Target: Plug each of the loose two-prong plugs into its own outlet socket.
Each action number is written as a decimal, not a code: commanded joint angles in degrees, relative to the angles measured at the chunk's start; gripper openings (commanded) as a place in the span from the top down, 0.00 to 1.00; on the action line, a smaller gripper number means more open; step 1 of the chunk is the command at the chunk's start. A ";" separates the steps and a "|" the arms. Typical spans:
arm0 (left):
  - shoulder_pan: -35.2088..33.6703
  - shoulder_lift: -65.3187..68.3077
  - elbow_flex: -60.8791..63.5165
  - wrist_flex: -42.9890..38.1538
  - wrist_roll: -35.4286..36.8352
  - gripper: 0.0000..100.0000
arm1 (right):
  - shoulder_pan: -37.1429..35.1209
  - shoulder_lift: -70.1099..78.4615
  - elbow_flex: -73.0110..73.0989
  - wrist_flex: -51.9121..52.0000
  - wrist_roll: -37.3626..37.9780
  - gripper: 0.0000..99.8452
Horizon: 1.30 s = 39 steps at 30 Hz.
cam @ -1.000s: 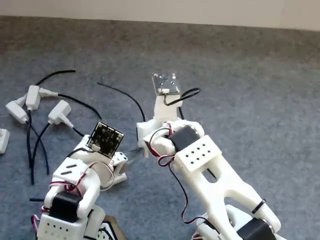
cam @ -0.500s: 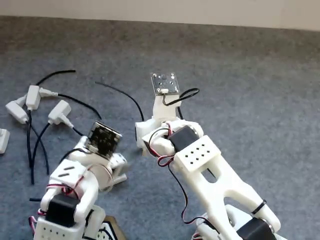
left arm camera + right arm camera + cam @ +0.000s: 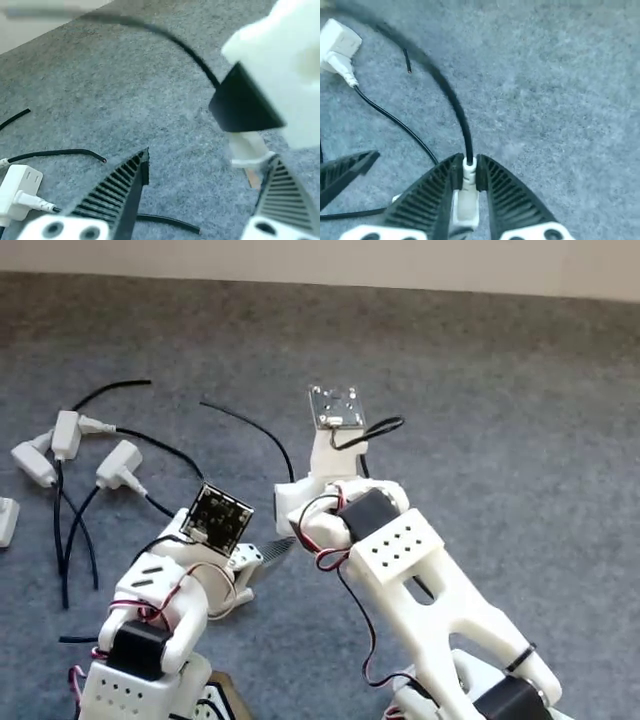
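While the right gripper [image 3: 468, 162] pinches a white plug [image 3: 465, 204] by its cord end, black cord [image 3: 452, 100] trailing off across the grey carpet [image 3: 560, 75], we note the left gripper [image 3: 210, 155] spread wide just beside it, holding nothing. Held plug sits near the carpet's middle, close to one left finger; contact we cannot tell. Three more white plugs [image 3: 65, 432] lie grouped well apart at the carpet's left side, cords crossing. A white block [image 3: 5, 520] rests near them
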 commanded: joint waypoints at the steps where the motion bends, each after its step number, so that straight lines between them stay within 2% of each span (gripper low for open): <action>1: -1.63 -0.13 0.22 -2.29 -0.88 0.66 | 0.40 -6.02 -3.74 2.51 2.73 1.00; 9: -1.89 -0.13 0.04 -2.29 -0.88 0.66 | 1.36 -11.82 -3.65 11.91 9.85 1.00; 19: -2.51 -0.22 -1.27 -1.85 -0.88 0.67 | 4.88 -11.74 -2.51 13.41 12.31 1.00; 25: -17.10 2.07 -7.60 -1.85 -0.88 0.66 | 4.97 -11.74 -1.10 12.97 13.01 1.00; 28: -22.02 12.44 -13.05 -1.85 -0.88 0.66 | 3.30 -11.74 -1.19 13.32 14.33 1.00; 31: -27.65 28.44 -24.31 -1.58 -0.88 0.67 | 1.10 -10.86 -1.19 13.14 14.68 1.00; 39: -48.75 69.93 -67.91 13.01 -0.97 0.67 | -2.95 2.95 -8.48 13.41 13.27 1.00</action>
